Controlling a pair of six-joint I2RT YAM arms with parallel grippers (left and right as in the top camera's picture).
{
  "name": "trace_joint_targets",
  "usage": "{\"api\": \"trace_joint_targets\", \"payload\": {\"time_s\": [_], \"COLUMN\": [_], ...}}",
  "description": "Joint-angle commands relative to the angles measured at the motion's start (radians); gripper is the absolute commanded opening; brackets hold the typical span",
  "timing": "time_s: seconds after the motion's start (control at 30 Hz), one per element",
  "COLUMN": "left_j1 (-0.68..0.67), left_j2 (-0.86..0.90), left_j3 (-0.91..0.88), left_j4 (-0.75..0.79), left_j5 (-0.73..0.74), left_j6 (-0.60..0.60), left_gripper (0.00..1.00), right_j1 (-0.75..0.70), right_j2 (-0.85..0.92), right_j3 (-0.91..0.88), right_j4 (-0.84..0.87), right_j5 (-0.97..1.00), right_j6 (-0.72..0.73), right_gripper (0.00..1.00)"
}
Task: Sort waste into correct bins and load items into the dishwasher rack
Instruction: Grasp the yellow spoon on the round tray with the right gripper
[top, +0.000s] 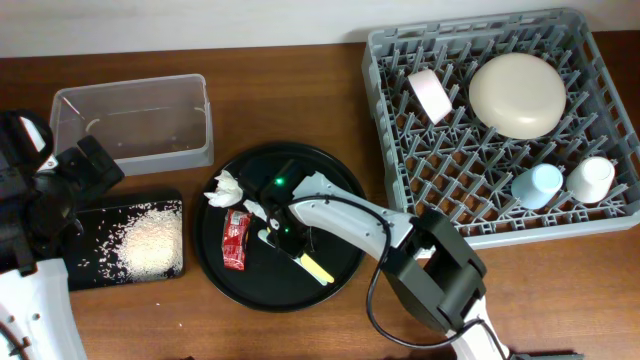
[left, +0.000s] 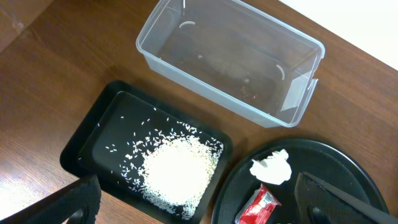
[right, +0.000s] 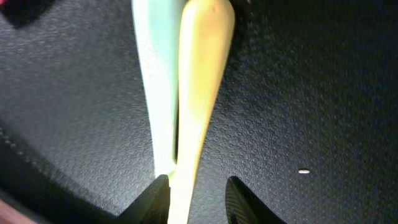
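Loaded: large cream plate (top: 517, 95), small pinkish-white bowl (top: 432, 95), light-blue cup (top: 537, 185) and white cup (top: 592, 178) sit in the square grey plastic dishwasher rack (top: 520, 232), well apart from both pairs of fingers.
Sorted: loose white rice (left: 177, 177) lies in the shallow black rectangular tray (left: 93, 143), beneath the left gripper (left: 198, 186), whose fingers are spread wide and hold nothing.
Left to do: crumpled white tissue (left: 272, 168) and small red sachet wrapper (left: 256, 208) remain on the large round black tray (top: 250, 280); the clear plastic rectangular tub (left: 298, 99) holds nothing.
In hand: right gripper (right: 197, 182), fingers part-way apart, straddles the slim yellow utensil (right: 202, 74) (not clamped; a gap shows at one finger), the pale-green utensil (right: 152, 81) touching alongside.
Writing: none legible.
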Motion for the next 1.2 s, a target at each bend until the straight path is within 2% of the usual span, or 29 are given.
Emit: {"api": "trace_joint_targets", "payload": {"time_s": [0.0,0.2,0.4,0.57,0.67,0.8,1.0,1.17], "left_j1": [0.007,0.007,0.007,0.007,0.007,0.007,0.007,0.007], "left_j2": [-0.002,-0.002,-0.002,-0.002,-0.002,-0.002,-0.002,-0.002], "left_j3": [0.013,0.013,0.013,0.013,0.013,0.013,0.013,0.013], "left_j4": [0.0,0.0,0.0,0.0,0.0,0.0,0.0,0.0], "left_j5": [0.0,0.0,0.0,0.0,0.0,0.0,0.0,0.0], "left_j6": [-0.009,-0.01,-0.01,-0.009,-0.009,-0.009,-0.009,-0.01], "left_gripper": [0.99,0.99,0.99,0.99,0.99,0.99,0.99,0.99], "right_j1": [-0.008,-0.007,-0.007,-0.009,-0.012,-0.012,-0.013,-0.013], "right_j2": [0.021,0.055,0.074,0.105,0.11,0.11,0.106,0.09], "right_j3": [-0.005,-0.005,-0.005,-0.005,-0.005,-0.005,0.01,0.044], "right_j4": [-0.012,-0.042,-0.044,-0.042,-0.05,-0.048,-0.05,-0.073], "right_j5": [-0.024,-0.031,-0.045,-0.027,-0.025,-0.025,-0.002,0.009], "right_j6": [0.013,0.013,-0.021,-0.063,-0.063,-0.075,-0.073,-0.072], "right_gripper": [0.34,0.48,0.47,0.37,0.26,0.24,0.13,0.13]}}
